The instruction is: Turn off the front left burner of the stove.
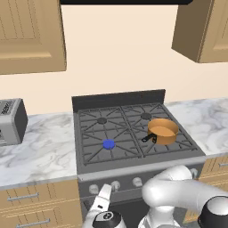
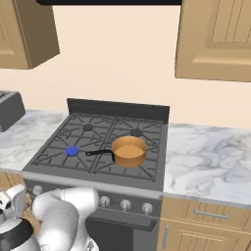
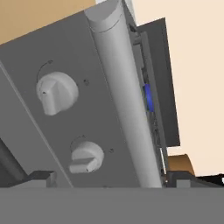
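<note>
The stove (image 1: pixel 133 164) is a dark grey gas range with black grates. Its front left burner (image 1: pixel 108 144) (image 2: pixel 72 151) has a bright blue cap, which appears in the hand view as a blue sliver (image 3: pixel 148 97) past the stove's front rail. My gripper (image 1: pixel 105 191) (image 2: pixel 17 196) (image 3: pixel 111 181) hangs low in front of the control panel's left end. It is open, with nothing between its fingertips. Two silver knobs (image 3: pixel 57 92) (image 3: pixel 86 156) face the hand camera a short way ahead, and I touch neither.
A copper pan (image 1: pixel 163 130) (image 2: pixel 129 150) with a black handle sits on the front right burner. A grey toaster (image 1: pixel 11 120) stands on the marble counter (image 1: pixel 44 151) to the left. Wooden drawers flank the stove and cabinets hang above.
</note>
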You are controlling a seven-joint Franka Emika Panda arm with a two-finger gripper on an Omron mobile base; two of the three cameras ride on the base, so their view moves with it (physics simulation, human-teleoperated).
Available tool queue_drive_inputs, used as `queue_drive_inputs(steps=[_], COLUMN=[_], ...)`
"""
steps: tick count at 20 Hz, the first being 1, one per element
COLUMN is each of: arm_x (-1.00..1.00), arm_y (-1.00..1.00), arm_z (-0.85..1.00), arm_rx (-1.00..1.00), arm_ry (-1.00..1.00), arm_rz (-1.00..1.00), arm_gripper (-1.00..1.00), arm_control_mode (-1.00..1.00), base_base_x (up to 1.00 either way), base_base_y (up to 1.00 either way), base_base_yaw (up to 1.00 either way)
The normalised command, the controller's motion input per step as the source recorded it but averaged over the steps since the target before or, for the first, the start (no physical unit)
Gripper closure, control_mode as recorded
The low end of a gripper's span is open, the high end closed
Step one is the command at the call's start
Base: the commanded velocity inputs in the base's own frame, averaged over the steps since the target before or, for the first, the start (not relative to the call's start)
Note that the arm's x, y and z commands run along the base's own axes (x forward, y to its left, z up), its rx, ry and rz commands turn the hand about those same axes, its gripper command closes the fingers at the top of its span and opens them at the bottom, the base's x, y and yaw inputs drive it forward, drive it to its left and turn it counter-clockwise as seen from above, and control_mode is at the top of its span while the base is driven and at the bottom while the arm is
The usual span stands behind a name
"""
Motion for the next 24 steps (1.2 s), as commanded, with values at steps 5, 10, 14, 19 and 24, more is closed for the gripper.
queue_drive_inputs(steps=[5,10,14,19,24], arm_x=[0.03,0.07,0.36,0.29,0.28], arm_y=[0.41,0.21,0.03,0.01,0.00], arm_z=[-0.21,-0.26,-0.27,-0.17,-0.12], arm_rx=[0.00,0.00,-0.02,-0.01,-0.01], arm_ry=[-0.09,-0.06,-0.09,-0.10,-0.03], arm_rz=[-0.05,-0.01,0.00,0.02,0.02], arm_gripper=[-1.00,-1.00,-1.00,-1.00,-1.00], arm_control_mode=[-1.00,-1.00,-1.00,-1.00,-1.00], base_base_x=[0.00,0.00,0.00,0.00,0.00], base_base_y=[0.00,0.00,0.00,0.00,0.00], base_base_yaw=[0.00,0.00,0.00,0.00,0.00])
